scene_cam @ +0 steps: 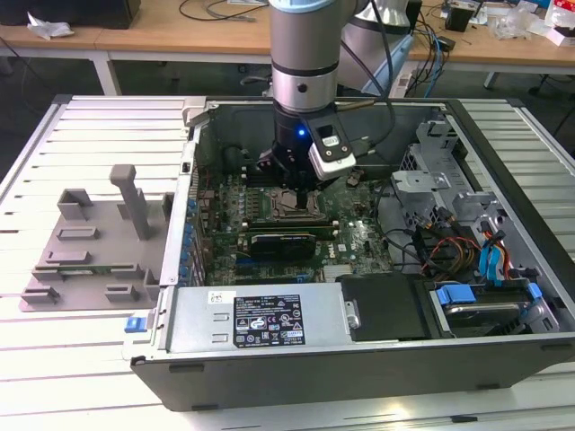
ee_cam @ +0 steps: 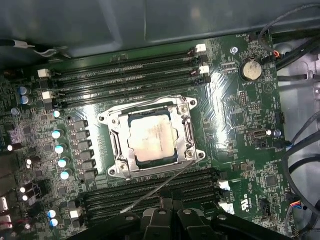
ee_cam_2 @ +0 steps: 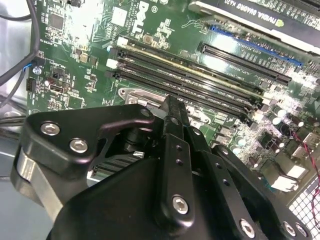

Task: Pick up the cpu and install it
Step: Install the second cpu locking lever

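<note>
The black multi-link gripper (ee_cam_2: 172,107) hangs low inside the open computer case, its fingers drawn together to a narrow tip with nothing between them that I can see. In the exterior view the gripper (scene_cam: 292,180) sits right over the middle of the green motherboard (scene_cam: 350,229), directly above the socket.

The cpu, a small flat square chip with a silver-grey metal top (ee_cam: 151,136), already lies inside the silver metal socket frame (ee_cam: 189,131), roughly square to it, with the frame's retaining plate apparently closed around it. A thin wire lever (ee_cam: 160,185) runs slantwise from the frame's corner across the black memory slots (ee_cam: 150,192), so it looks unlatched.

My worry is that lever: left loose, the chip isn't clamped. The closed tip is also near the long slots and small capacitors (ee_cam: 59,149), so a sideways drift could scrape them or catch the loose black cables (scene_cam: 404,238) on the exterior view's right.
</note>
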Tool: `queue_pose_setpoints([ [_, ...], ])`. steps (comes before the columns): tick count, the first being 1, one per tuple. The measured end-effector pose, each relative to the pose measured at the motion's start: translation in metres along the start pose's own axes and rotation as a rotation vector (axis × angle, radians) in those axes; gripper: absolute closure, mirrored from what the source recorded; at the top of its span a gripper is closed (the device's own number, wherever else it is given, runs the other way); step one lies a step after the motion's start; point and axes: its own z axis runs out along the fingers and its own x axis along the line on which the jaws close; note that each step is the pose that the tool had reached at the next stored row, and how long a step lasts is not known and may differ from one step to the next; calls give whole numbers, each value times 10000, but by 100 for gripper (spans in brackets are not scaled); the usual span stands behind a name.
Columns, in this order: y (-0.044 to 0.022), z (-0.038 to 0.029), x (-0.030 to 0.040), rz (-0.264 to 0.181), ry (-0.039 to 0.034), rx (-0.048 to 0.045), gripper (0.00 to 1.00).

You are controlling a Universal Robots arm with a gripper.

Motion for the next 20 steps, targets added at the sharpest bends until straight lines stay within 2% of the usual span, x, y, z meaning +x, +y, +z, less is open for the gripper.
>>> queue_pose_setpoints([
  [8,-80,6,-15,-53,-3,-5,89],
  [17,-138,10,-25,-110,-6,-10,89],
  [20,-138,18,-25,-507,-26,-50,89],
])
